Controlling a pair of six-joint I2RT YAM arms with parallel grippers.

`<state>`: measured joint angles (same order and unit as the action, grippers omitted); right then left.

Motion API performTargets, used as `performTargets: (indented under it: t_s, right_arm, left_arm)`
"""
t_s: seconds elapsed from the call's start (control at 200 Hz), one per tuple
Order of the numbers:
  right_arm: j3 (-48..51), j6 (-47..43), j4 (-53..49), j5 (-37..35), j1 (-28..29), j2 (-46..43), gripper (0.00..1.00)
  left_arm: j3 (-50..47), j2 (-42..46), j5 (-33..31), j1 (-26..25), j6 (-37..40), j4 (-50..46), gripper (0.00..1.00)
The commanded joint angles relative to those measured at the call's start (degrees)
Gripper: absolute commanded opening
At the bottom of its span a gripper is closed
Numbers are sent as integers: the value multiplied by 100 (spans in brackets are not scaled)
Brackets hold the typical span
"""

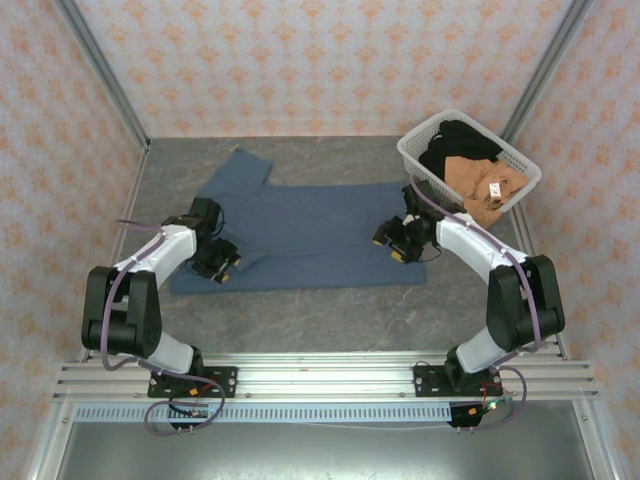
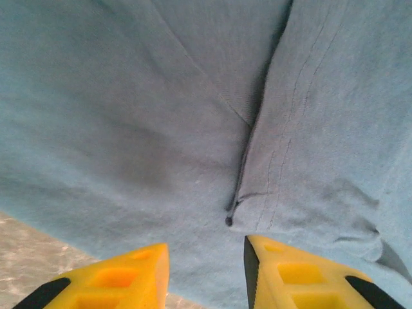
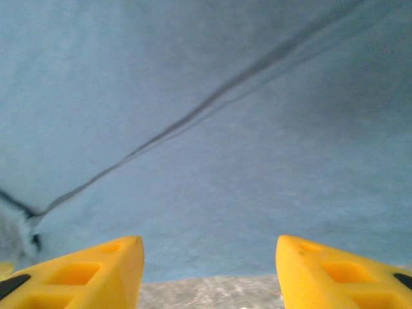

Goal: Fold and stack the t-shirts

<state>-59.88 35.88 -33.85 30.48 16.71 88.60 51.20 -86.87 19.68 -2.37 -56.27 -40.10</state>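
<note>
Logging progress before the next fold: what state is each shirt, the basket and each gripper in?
slate-blue t-shirt: spread out on the table
tan-brown t-shirt: crumpled in the basket
black t-shirt: crumpled in the basket
basket: upright
left gripper: open over the blue cloth
right gripper: open over the blue cloth

Left arm (image 1: 150, 262): elbow folded back, forearm reaching inward. Left gripper (image 2: 205, 254): angled down, jaws parted. Right arm (image 1: 490, 260): mirrored pose. Right gripper (image 3: 209, 248): angled down, jaws parted wider.
</note>
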Motion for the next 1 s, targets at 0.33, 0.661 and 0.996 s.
performTargets:
  t_s: [0.33,0.661,0.996]
  right_arm:
    - [-182,-10,157,210,8,82,56]
    - [-130,41,194,213,3,88,53]
    - [-190,130,264,180,8,131,50]
  left_arm:
    - [161,-653,-82,-185,-306,516,25]
    - [580,-694,-233,-280,-244,333,6]
    - [1008,-781,-336,-409,-95,119,0]
